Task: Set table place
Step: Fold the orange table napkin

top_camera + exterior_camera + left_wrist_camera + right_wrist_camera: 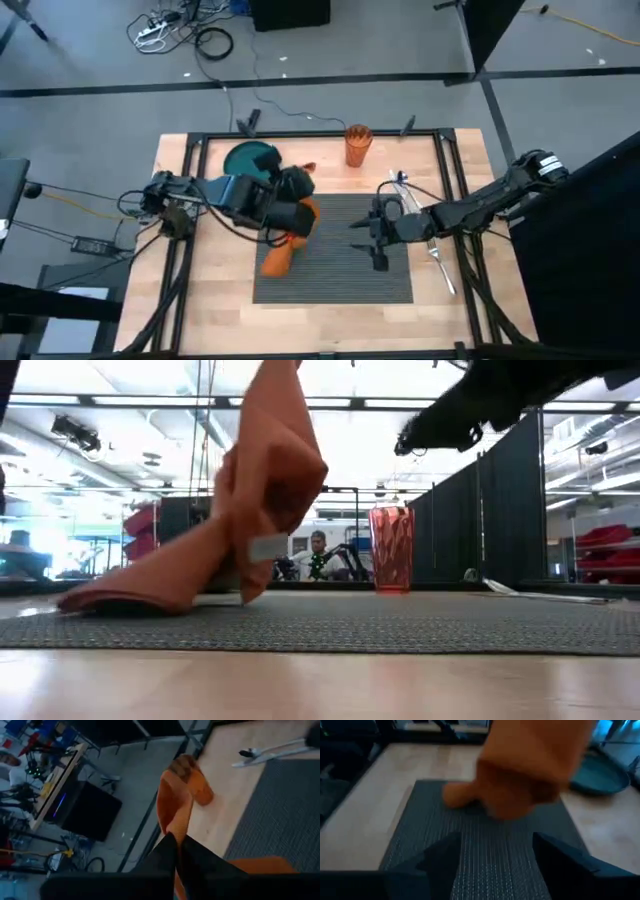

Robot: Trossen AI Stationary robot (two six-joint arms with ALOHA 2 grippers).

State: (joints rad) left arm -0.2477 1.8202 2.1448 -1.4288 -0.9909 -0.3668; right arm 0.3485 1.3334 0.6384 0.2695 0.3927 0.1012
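Over the ribbed grey placemat, the left end effector pinches a limp orange napkin.

I am working in a robotics lab or test hall, not a home. The table stands on a grey concrete floor marked with dark tape lines, and beyond its far edge a power strip lies among loose cables. Across the table I see black curtain partitions, open ceiling lights, and a person seated at a workstation beyond it.
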